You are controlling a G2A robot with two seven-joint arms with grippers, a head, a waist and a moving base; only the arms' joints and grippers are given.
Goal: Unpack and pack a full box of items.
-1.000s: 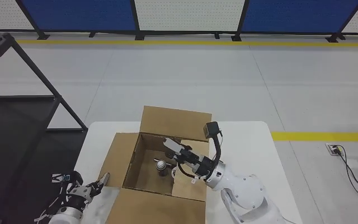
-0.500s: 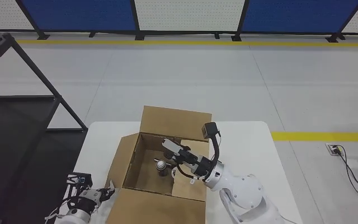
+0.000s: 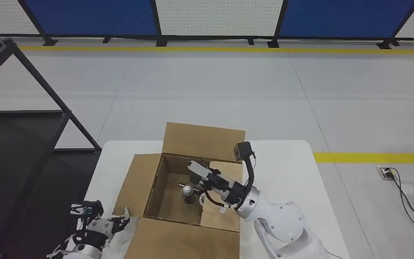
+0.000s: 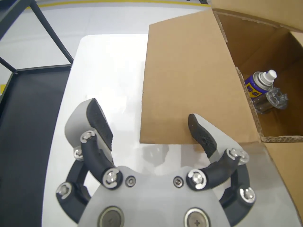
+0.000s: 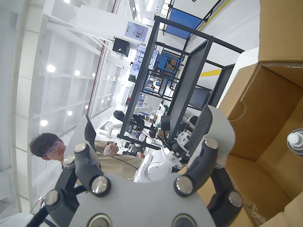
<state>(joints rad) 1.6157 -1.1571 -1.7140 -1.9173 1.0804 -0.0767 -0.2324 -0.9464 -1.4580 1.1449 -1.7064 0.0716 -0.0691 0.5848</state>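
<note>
While inside box (image 4: 279,48), spray can (image 4: 256,85) upright

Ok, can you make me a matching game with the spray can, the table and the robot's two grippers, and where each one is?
Things:
1. spray can
2. table
3. left gripper
4. right gripper

Places:
A. open, over the inside of the box
B. white, under the box
C. down at the bottom of the box
D. open, outside the box, by its side flap

Right pairs: 1-C, 2-B, 3-D, 4-A.
</note>
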